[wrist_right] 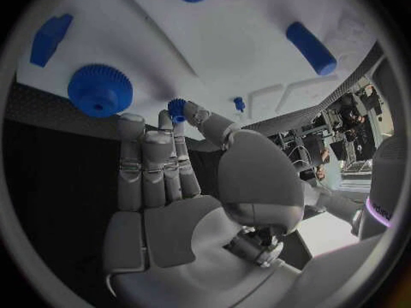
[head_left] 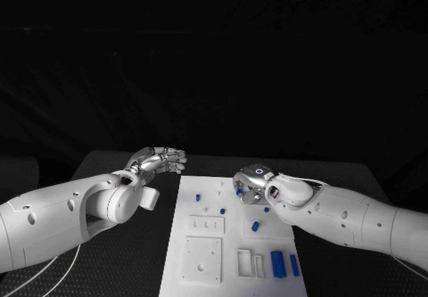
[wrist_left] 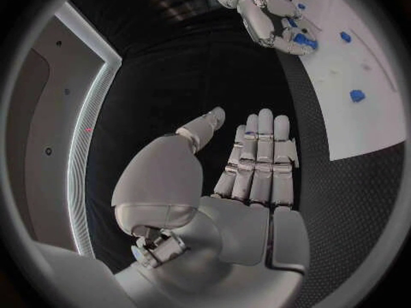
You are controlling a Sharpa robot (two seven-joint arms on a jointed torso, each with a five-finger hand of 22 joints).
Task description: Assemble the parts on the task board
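The white task board (head_left: 205,185) lies lengthwise in the middle of the black table. My right hand (head_left: 252,182) is down on the board's far right part. Its thumb and a fingertip pinch a small blue gear (wrist_right: 177,109), which shows under that hand (wrist_left: 276,17) as a blue piece (wrist_left: 301,43). My left hand (head_left: 157,161) is raised beside the board's far left corner. Its fingers (wrist_left: 259,159) are stretched out side by side with the thumb apart, and it holds nothing.
Loose blue parts lie on the board: a large gear (wrist_right: 100,90), a block (wrist_right: 50,37), a cylinder (wrist_right: 311,48), a small peg (head_left: 198,198), two upright bars (head_left: 278,264) near the front. Recessed white fixtures (head_left: 202,260) fill the board's near half.
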